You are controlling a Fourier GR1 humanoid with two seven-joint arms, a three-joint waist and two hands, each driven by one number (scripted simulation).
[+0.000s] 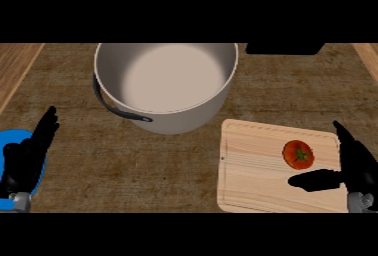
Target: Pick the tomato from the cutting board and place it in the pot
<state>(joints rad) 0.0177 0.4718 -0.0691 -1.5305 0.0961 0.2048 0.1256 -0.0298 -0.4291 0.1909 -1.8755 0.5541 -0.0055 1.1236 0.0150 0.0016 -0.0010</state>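
Landmark: the wooden cutting board [251, 175] is lying flat on the brown counter [148, 160], and every place below is being given relative to it.
Tomato: the red tomato [298, 154] with its green stem scar is sitting on the cutting board, toward the board's right side and a little above its middle; nothing is touching it.
Pot: the grey pot [166, 75] is standing upright on the counter up and to the left of the cutting board, just beside the board's upper left corner; its mouth is showing a bare pale inside, and its dark handle [118, 107] is curving along the wall that is facing away from the board.
Right hand: the black right hand [347, 165] is hovering over the board's right edge, fingers pointing up and spread apart, its thumb [314, 179] reaching leftward over the board just below the tomato; it is holding nothing.
Left hand: the black left hand [29, 155] is resting well to the left of the cutting board, fingers straight and pointing up, holding nothing.
Blue plate: a blue plate [11, 145] is lying far left of the board, mostly hidden under the left hand.
Dark object: a black shape [284, 48] is sitting above the board, to the right of the pot; I cannot tell what it is.
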